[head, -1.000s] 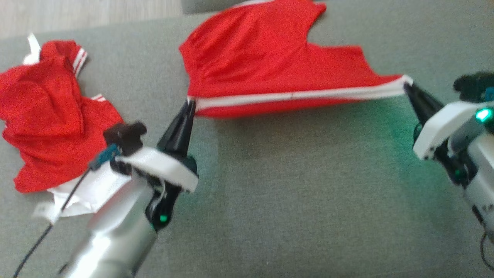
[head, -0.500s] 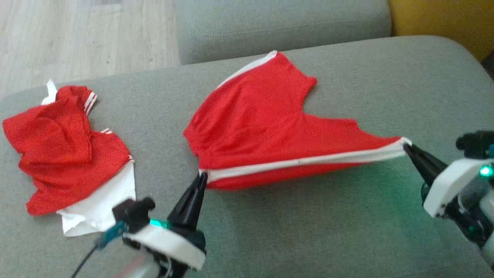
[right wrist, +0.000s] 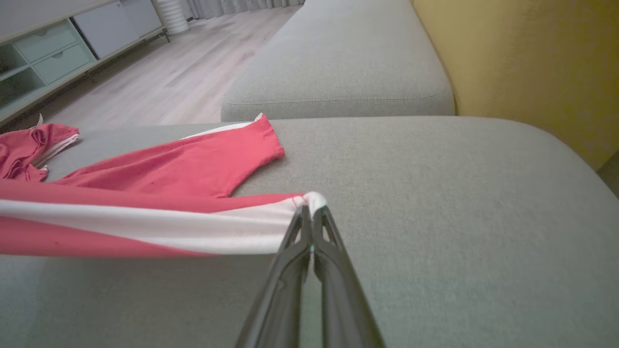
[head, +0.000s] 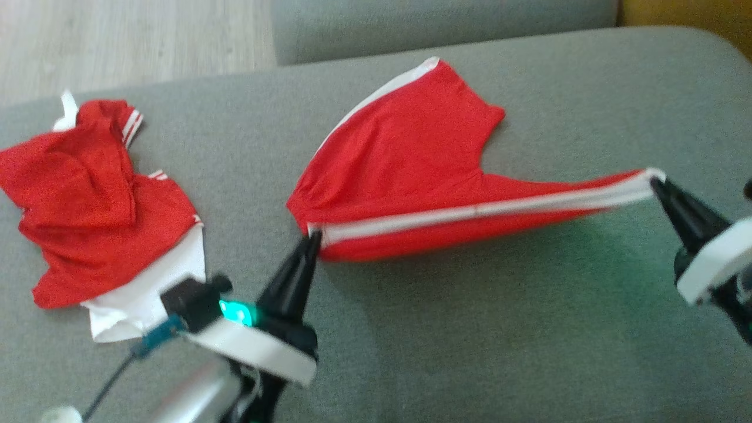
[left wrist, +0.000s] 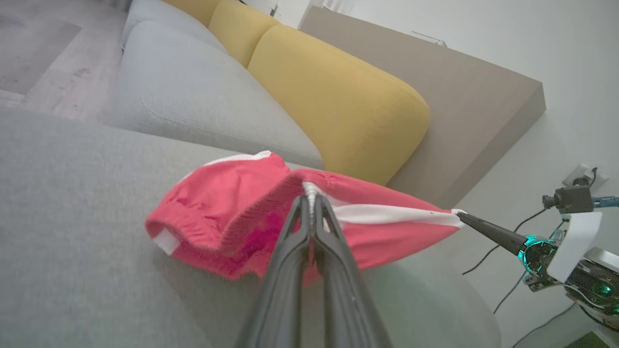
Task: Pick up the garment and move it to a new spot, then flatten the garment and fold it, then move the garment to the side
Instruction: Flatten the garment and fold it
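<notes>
Head view: red fabric garment with white stripe (head: 411, 153) stretched across the grey sofa cushion (head: 470, 341), centre. Your left end effector (head: 312, 238) pinches its striped edge toward 7 o'clock; your right end effector (head: 658, 185) pinches the 3 o'clock end.

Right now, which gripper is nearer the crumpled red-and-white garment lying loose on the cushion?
Left. The left gripper sits just right of that crumpled garment, fingers pinching the stretched red shorts; the right gripper holds their far end, across the cushion.
</notes>
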Available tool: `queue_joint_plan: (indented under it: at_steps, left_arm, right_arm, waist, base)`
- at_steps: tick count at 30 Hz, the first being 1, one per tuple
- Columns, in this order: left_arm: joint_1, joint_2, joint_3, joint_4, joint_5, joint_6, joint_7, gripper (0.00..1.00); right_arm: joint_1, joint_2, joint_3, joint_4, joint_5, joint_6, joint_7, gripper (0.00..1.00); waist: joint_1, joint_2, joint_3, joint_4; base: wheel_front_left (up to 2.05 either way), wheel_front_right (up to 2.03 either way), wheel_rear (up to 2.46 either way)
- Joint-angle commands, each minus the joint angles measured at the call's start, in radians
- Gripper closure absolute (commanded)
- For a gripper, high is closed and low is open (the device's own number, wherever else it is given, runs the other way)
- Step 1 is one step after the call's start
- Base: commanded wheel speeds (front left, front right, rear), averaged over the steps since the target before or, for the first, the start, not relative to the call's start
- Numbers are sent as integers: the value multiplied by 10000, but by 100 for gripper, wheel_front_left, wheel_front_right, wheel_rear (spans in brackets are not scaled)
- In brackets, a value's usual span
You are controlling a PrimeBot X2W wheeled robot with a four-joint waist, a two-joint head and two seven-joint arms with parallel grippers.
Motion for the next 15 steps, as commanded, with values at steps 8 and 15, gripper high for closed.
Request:
queue_joint_plan:
  at_steps: [8, 15]
  left_arm:
    - [-2204, -64, 703, 295, 268, -246, 129, 100]
    - [-3377, -598, 403, 1076, 540, -584, 307, 100]
  right_arm:
    - [-2481, -113, -261, -341, -1011, -9, 993, 100]
    - [-4655, -266, 480, 433, -1372, -9, 1488, 100]
  waist:
    - [-1, -1, 1527, 787]
    - [-1, -1, 2548, 1638]
  base:
    - [0, 0, 0]
    - [0, 0, 0]
